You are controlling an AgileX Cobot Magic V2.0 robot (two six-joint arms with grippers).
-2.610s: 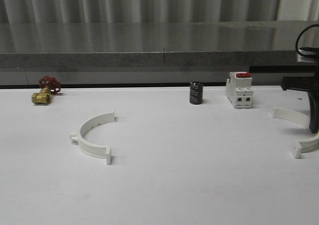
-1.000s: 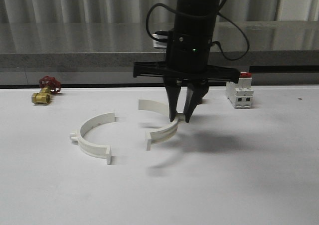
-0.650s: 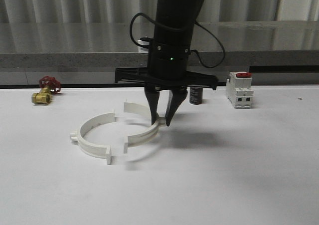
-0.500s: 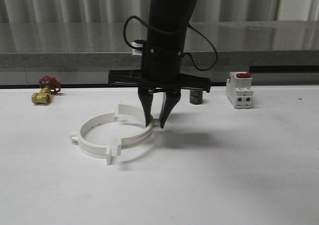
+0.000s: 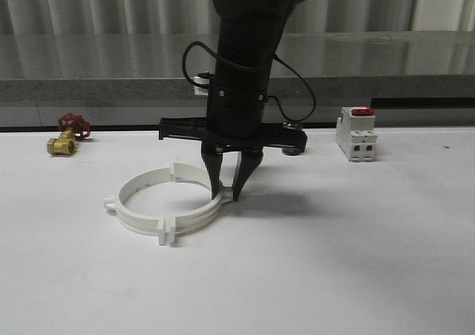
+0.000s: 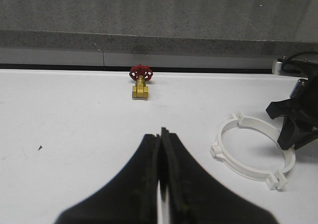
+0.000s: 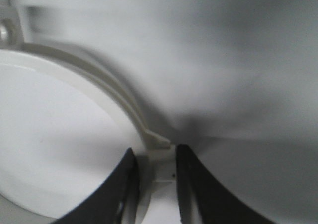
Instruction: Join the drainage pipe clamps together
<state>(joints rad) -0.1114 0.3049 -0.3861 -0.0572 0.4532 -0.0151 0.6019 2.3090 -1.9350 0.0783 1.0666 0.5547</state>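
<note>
Two white half-ring drainage pipe clamps lie on the white table [image 5: 341, 268], their end tabs meeting so that they form a ring. The left half [image 5: 128, 215] rests free. My right gripper [image 5: 226, 195] comes down from above and is shut on the rim of the right half [image 5: 197, 218]. In the right wrist view, that gripper [image 7: 155, 157] has its black fingers [image 7: 186, 177] on either side of the white arc [image 7: 114, 92]. The left wrist view has the left gripper [image 6: 161, 134] shut on nothing above bare table, well apart from the ring [image 6: 256, 152].
A brass valve with a red handle [image 5: 63, 142] sits at the far left. A white switch block with a red top [image 5: 356, 134] stands at the back right. A dark cylinder [image 5: 295, 150] is mostly hidden behind the right arm. A grey ledge [image 5: 111, 90] runs behind the table.
My right gripper carried the right clamp half from the far right across the table to the left half. Over the last half second the tabs closed up into a ring.
</note>
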